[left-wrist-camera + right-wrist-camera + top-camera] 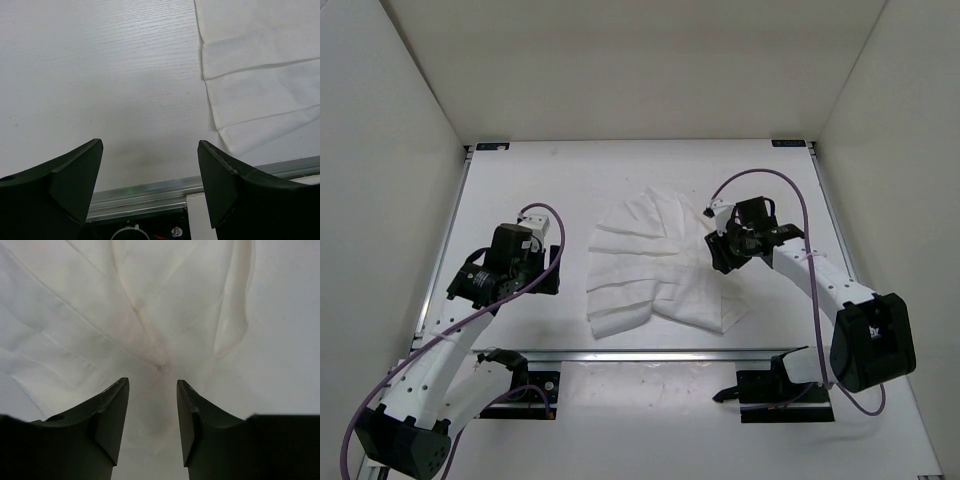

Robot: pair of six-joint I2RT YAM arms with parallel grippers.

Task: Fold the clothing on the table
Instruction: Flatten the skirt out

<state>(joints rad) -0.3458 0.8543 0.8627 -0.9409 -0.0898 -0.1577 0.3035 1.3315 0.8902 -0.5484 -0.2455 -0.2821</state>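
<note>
one clothing (650,272), one table (525,180) — left arm (438,352), right arm (822,286), both jaws apart.

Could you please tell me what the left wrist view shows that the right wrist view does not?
Left wrist only: the metal rail at the table's edge, and the open left gripper over bare table beside the clothing's stacked pleat edges. Right wrist only: the right gripper, jaws apart, directly over creases converging near its fingertips. Both: the white clothing and an open gripper.
</note>
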